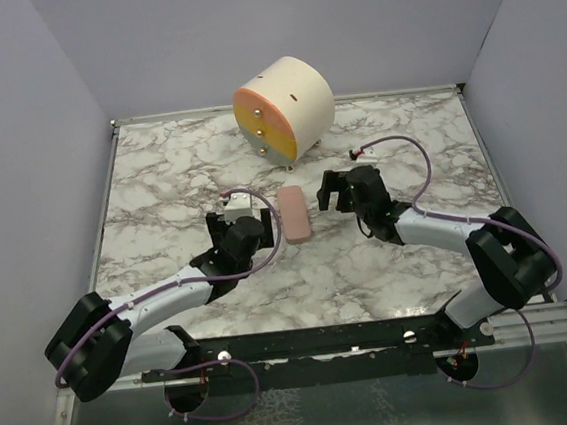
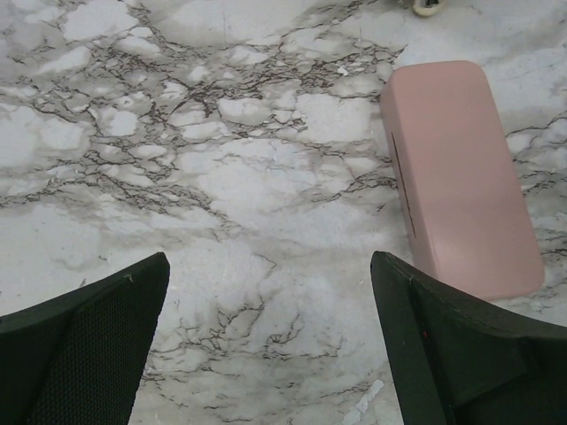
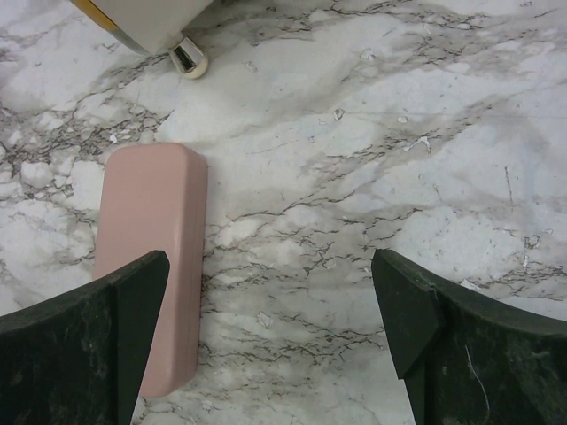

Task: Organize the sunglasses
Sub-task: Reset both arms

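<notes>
The sunglasses are out of view in every frame. A pink oblong case (image 1: pixel 295 217) lies shut on the marble table (image 1: pixel 160 184), between my two grippers. My left gripper (image 1: pixel 249 216) is open just left of it. In the left wrist view the case (image 2: pixel 461 177) runs along the right side, and nothing but marble lies in the left gripper's (image 2: pixel 270 301) gap. My right gripper (image 1: pixel 340 192) is open just right of the case. In the right wrist view the case (image 3: pixel 151 266) lies at the left, partly under the left finger (image 3: pixel 106 336). The right gripper (image 3: pixel 270 301) holds nothing.
A round cream cabinet (image 1: pixel 283 107) with an orange and yellow front stands on small feet at the back centre. One foot (image 3: pixel 189 57) shows just beyond the case. Grey walls close in the table on the left, right and back.
</notes>
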